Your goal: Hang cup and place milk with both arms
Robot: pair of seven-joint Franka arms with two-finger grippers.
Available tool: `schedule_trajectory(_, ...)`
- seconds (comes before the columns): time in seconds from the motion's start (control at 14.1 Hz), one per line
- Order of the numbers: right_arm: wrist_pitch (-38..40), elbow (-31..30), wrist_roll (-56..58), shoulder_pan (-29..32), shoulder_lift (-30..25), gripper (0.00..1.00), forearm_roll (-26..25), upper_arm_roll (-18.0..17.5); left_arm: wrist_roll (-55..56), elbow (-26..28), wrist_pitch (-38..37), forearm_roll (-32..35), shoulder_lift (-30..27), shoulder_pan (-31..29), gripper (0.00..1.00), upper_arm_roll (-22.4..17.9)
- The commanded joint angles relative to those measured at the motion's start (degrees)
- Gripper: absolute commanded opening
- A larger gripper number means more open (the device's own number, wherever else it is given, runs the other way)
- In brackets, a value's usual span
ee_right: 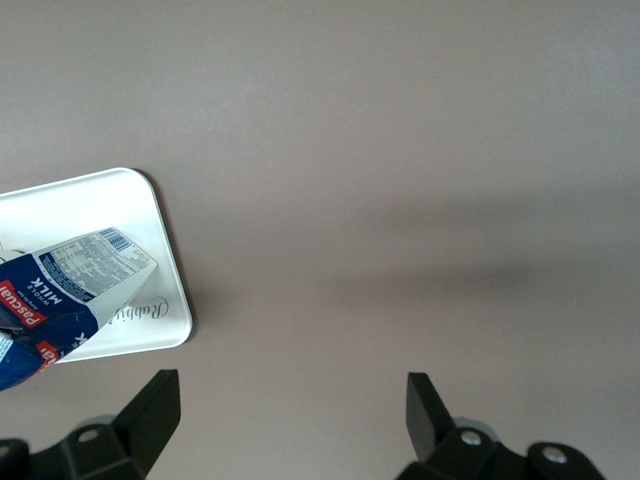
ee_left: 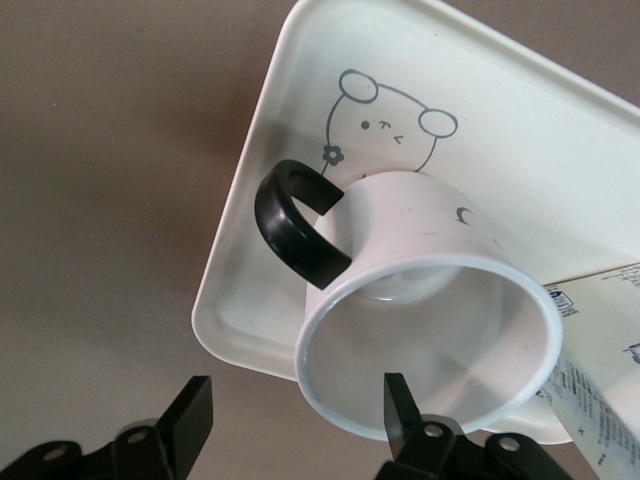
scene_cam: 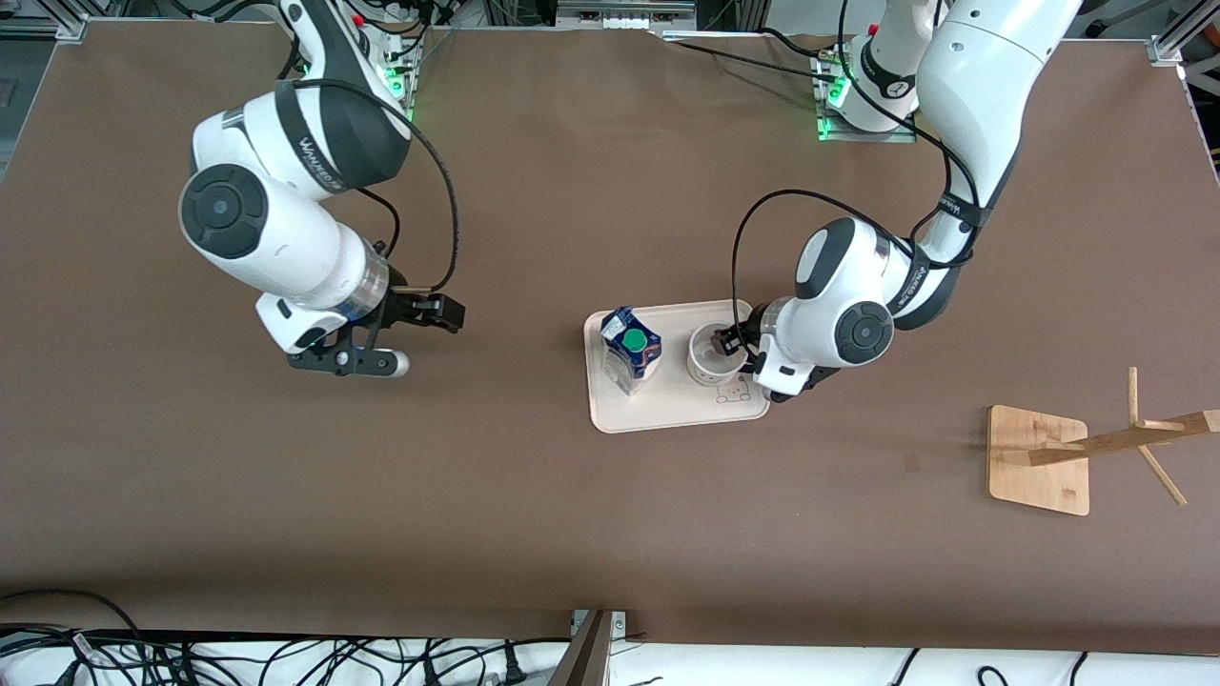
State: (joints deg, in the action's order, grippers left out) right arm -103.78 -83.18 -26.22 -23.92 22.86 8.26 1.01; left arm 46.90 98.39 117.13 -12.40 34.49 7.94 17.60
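Front view, starting at the right arm's end: right gripper (scene_cam: 396, 335) hangs over bare table, fingers spread, holding nothing, probably staged for the milk (scene_cam: 630, 350). One milk and one cup (scene_cam: 713, 354) stand together on one tray (scene_cam: 667, 417). Left gripper (scene_cam: 742, 345), fingers apart, straddles the cup's rim to lift it. One rack (scene_cam: 1044, 459) waits for it.

left gripper (scene_cam: 739, 345): mostly hidden under wrist | milk (ee_right: 60, 295): in full view | rack (scene_cam: 1125, 440): at right edge
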Motion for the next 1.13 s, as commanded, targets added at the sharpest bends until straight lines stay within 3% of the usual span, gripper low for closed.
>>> schedule_trajectory(0.0,-0.28,0.47,-0.94,-0.86,0.60,1.00,0.18,0.48,0.21,1.19,0.38,-1.40,-1.00,-0.03,0.49,0.16)
schedule_trajectory(0.35,-0.72,0.47,-0.85,-4.28,0.78,1.00,0.10,0.48,0.21,0.58,0.29,-1.32,-0.65,0.58,0.20,0.16)
schedule_trajectory(0.5,-1.85,0.82,-0.68,-6.56,0.69,1.00,0.36,0.48,0.04,0.23,0.03,-1.32,-0.74,0.58,0.00,0.16)
schedule_trajectory(0.78,-12.73,0.65,1.34,-12.72,1.30,1.00,-1.56,0.48,0.04,-4.24,-3.46,-1.23,-2.84,-1.00,0.00,-0.10)
schedule_trajectory(1.06,-17.06,0.74,10.20,-13.61,4.64,1.00,-3.16,0.48,-4.34,-16.36,-17.08,-0.35,-3.46,-6.96,0.00,-0.28)
